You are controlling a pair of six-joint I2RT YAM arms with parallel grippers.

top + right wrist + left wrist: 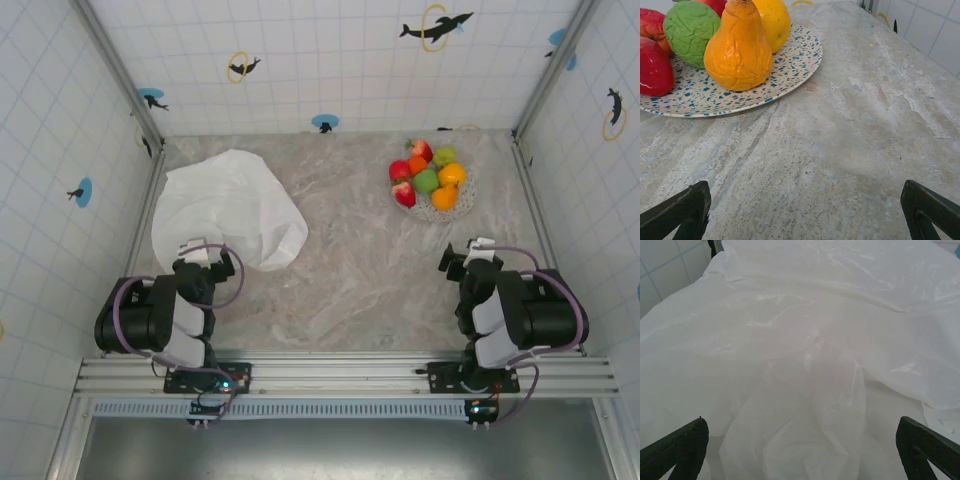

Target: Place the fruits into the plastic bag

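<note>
On the speckled plate [790, 60], the fruits [428, 175] sit heaped, touching. Well left of the plate, the plastic bag [230, 205] lies collapsed. Left gripper [207, 256] and right gripper [467, 252], nearer than the plate, gape empty. Likely risk: the bag looks flat and shut, so a released fruit could roll off.

white bag [228, 208], blue-speckled plate [790, 70], orange pear [737, 50]

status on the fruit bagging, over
Left tool open, at plastic bag near edge. Right tool open, short of plate. Fruits on plate, none gripped. Nothing between plate and bag.
</note>
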